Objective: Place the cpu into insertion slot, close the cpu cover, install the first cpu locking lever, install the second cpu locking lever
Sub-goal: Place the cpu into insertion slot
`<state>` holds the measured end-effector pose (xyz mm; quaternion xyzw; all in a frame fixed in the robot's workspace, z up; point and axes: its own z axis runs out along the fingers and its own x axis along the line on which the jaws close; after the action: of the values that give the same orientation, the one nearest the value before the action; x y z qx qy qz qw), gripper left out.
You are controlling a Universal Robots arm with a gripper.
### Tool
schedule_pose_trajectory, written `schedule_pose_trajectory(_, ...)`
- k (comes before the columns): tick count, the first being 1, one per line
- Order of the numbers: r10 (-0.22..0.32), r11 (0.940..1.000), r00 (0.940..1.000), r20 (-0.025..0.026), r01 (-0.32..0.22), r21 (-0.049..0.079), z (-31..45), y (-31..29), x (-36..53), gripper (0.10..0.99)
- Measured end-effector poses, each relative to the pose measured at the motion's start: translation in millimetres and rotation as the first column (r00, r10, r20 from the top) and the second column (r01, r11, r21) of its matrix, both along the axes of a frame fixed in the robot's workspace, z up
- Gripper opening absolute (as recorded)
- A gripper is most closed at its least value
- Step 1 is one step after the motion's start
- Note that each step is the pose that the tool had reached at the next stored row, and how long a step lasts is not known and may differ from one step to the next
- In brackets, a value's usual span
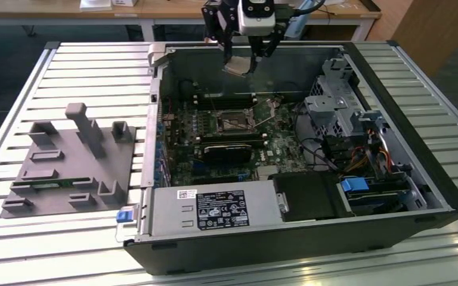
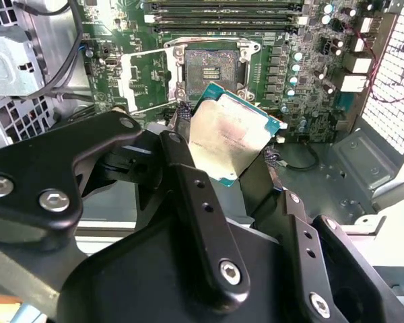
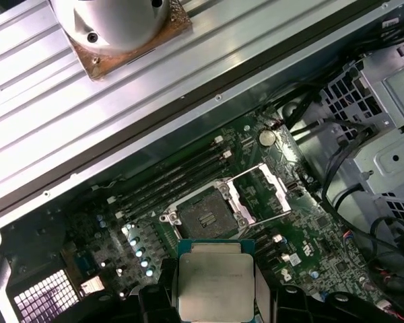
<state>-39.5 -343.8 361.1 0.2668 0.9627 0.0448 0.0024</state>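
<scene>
Well below cpu [image 2: 229, 134], insertion slot [image 2: 212, 66] beside open cover [image 2: 126, 77]

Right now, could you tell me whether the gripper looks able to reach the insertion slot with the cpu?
Probably yes. The gripper holds the cpu above the open case, the cpu cover stands swung aside, and the insertion slot lies bare with nothing seen over it.
</scene>
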Motion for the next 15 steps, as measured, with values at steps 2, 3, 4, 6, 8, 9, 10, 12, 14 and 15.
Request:
schedule_pose_trajectory(2, -0.008, 1.0000, 1.0000, 0.0000, 0.008, 0.000, 0.0, 0.0, 0.0, 0.541)
schedule_pose_trajectory(3, -0.011, 0.9999, 0.9999, 0.0000, 0.011, 0.000, 0.0, 0.0, 0.0, 0.541)
schedule_pose_trajectory(4, -0.015, 0.9999, 0.9999, 0.0000, 0.015, 0.000, 0.0, 0.1, 0.0, 0.541)
schedule_pose_trajectory(6, -0.022, 0.9998, 0.9998, 0.0000, 0.022, 0.000, 0.0, 0.1, 0.0, 0.541)
schedule_pose_trajectory(8, -0.029, 0.9996, 0.9996, 0.0000, 0.029, 0.000, 0.0, 0.1, 0.0, 0.541)
schedule_pose_trajectory(9, -0.032, 0.9995, 0.9995, 0.0000, 0.032, 0.000, 0.0, 0.1, 0.0, 0.541)
schedule_pose_trajectory(10, -0.035, 0.9994, 0.9994, 0.0000, 0.035, 0.000, 0.0, 0.1, 0.0, 0.541)
schedule_pose_trajectory(12, -0.041, 0.9992, 0.9992, 0.0000, 0.041, 0.000, 0.0, 0.1, 0.0, 0.541)
schedule_pose_trajectory(14, -0.047, 0.9989, 0.9989, 0.0000, 0.047, 0.000, 0.0, 0.1, 0.0, 0.541)
schedule_pose_trajectory(15, -0.050, 0.9988, 0.9988, 0.0000, 0.050, 0.000, 0.0, 0.1, 0.0, 0.541)
